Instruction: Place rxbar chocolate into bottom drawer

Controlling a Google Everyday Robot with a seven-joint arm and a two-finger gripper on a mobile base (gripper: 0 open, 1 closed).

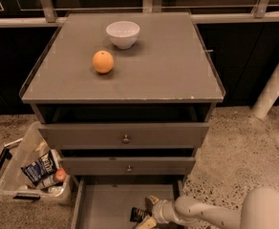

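Gripper (148,212) is at bottom centre of frame, low inside the bottom drawer (106,205), jaws wide open, the rxbar chocolate (139,214) loose by them on the floor. Back out straight, staying clear of the middle drawer (128,166) above.
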